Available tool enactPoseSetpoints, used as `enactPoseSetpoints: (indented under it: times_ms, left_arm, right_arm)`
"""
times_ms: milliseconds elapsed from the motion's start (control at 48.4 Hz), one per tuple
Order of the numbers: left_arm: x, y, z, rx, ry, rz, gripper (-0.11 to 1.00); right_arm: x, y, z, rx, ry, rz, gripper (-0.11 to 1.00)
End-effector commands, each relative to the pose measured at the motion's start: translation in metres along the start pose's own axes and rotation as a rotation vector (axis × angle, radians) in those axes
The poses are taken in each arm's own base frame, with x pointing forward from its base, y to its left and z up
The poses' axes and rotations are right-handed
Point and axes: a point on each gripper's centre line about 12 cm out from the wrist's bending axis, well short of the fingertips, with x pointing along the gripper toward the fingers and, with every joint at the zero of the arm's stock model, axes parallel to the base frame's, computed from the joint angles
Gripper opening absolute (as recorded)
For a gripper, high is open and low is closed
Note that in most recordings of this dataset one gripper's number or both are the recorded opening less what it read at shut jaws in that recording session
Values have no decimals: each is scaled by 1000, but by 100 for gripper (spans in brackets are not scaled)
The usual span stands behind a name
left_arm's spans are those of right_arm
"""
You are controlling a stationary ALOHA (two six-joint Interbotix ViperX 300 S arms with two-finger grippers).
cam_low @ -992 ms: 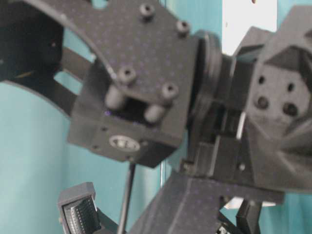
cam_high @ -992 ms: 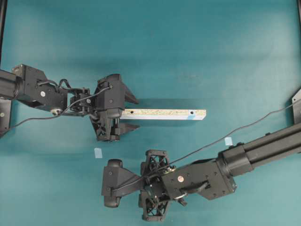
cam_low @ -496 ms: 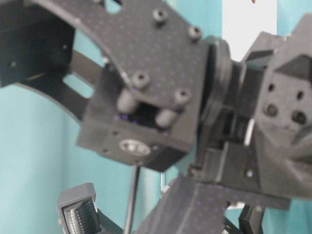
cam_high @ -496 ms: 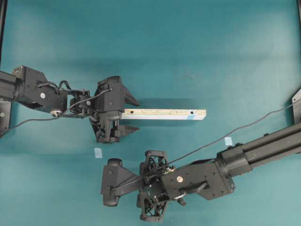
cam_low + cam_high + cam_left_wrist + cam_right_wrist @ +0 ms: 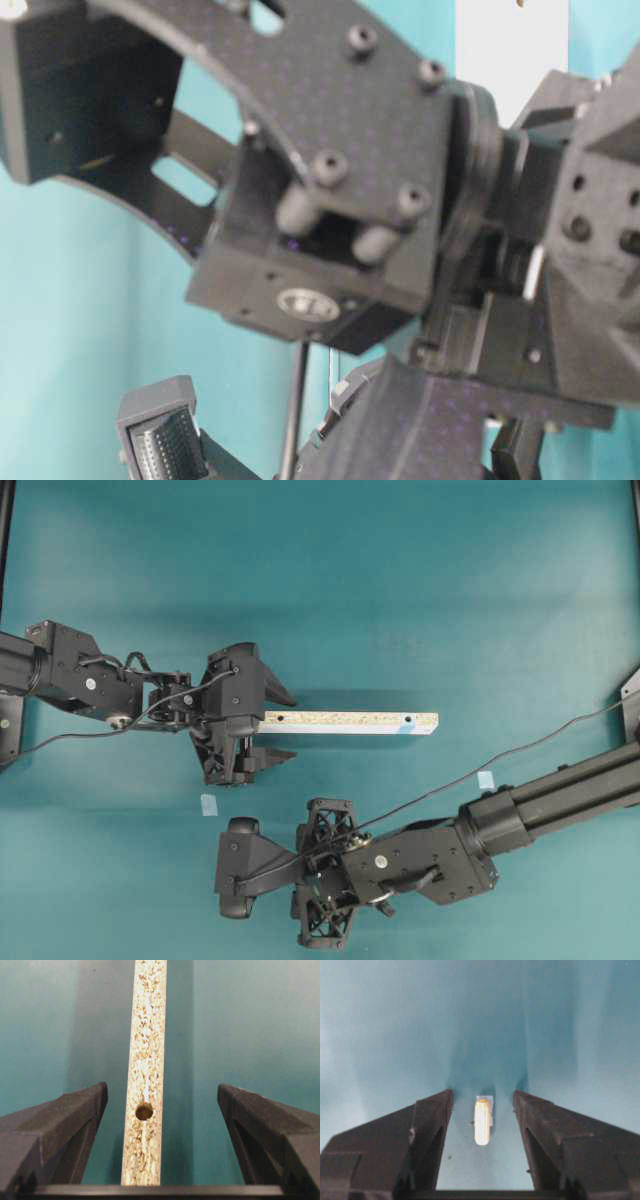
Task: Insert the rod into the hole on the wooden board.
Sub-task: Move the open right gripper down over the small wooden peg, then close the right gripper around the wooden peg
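Note:
The wooden board lies across the middle of the teal table. The hole with its light blue patch is near the board's right end. My left gripper is open and straddles the left end, its fingers well clear of the board on both sides. The plain unmarked hole sits between them. The rod lies on the table on a pale tape square. My right gripper is open, with one finger on each side of the rod and neither touching it. The overhead view hides the rod under the right wrist.
Two pale blue tape squares lie on the table. The right arm reaches in from the right edge, with a cable above it. In the table-level view, black arm parts fill the frame up close.
The right wrist has crept slightly; in the table-level view its black housing has slid right and downward. The left gripper settled a little around the board's end. Both grippers stay open.

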Motion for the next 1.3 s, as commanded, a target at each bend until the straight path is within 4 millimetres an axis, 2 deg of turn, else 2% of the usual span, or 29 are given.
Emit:
enactPoseSetpoints:
  times_ms: [0, 620, 682, 868, 1281]
  left_arm:
    - [-3, -3, 12, -5, -40, -6, 99]
    - [-3, -6, 13, -1, -43, -14, 99]
    - [-3, -6, 12, -1, -41, -14, 99]
    - [-3, -6, 13, -1, -43, -14, 99]
    - [-3, -6, 13, -2, -43, -14, 99]
  right_arm:
    - [-11, 6, 5, -11, -31, 19, 60]
    - [-10, 3, 5, -7, -25, 12, 59]
    - [-10, 2, 5, -3, -20, 10, 58]
    - [-12, 1, 7, 3, -11, 0, 43]
    - [-18, -5, 14, 26, 19, -22, 42]
